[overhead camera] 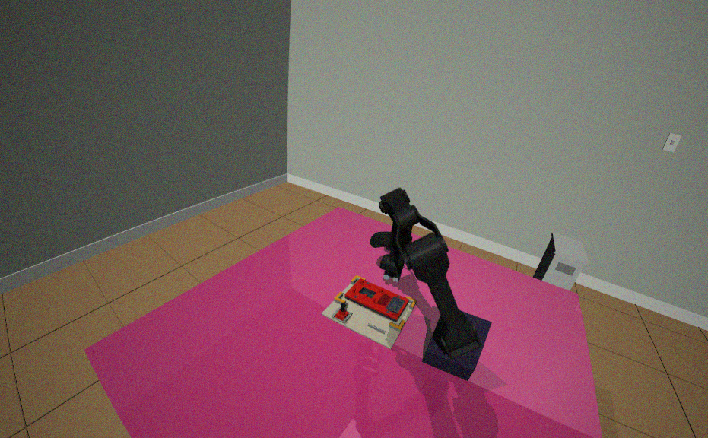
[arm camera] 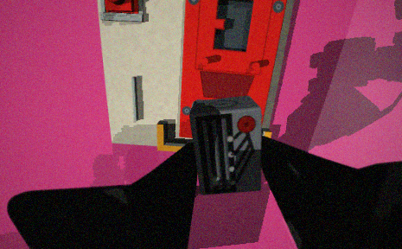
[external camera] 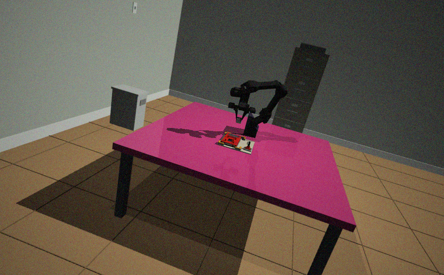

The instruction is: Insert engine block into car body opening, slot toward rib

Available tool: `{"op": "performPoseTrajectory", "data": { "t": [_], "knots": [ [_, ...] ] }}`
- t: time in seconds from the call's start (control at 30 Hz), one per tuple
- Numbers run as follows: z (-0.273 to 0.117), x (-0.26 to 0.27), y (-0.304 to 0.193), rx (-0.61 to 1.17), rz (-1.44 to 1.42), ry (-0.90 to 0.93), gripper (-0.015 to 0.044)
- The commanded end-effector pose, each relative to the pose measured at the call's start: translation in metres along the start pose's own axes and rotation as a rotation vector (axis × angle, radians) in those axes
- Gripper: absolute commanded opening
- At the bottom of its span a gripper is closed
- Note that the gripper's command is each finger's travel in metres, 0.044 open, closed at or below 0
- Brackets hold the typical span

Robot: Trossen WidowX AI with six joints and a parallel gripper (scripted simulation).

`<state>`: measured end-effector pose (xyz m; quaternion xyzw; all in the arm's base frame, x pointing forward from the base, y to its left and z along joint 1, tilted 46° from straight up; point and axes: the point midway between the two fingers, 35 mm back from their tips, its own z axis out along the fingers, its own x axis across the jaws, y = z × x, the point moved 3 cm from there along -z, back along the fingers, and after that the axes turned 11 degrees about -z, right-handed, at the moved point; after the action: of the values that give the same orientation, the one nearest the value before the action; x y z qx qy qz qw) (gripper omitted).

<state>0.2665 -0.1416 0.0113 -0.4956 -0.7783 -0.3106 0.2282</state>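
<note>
Wrist view: cream board (arm camera: 130, 52) sits ahead-left of the gripper (arm camera: 227, 149), red car body (arm camera: 234, 65) straight ahead below it. Gripper's pinching the grey engine block (arm camera: 226, 144) between both black fingers, held up in the air over the pink table (arm camera: 44, 108), just short of the body's near end.

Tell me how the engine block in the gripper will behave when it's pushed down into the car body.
The engine block looks like a rigid box, so it should not flex. The fingers clamp its flat sides, so slipping seems unlikely. The opening in the car body looks snug; a tilted block may jam.
</note>
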Motion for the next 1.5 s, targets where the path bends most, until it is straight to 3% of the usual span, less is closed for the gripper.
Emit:
{"op": "performPoseTrajectory", "data": {
  "t": [0.0, 1.47],
  "knots": [
    [-0.01, 0.001, -0.001, 0.001, -0.004, -0.002, 0.0],
    [0.093, -0.04, 0.07, -0.004, 0.19, 0.0, 0.0]
  ]
}}
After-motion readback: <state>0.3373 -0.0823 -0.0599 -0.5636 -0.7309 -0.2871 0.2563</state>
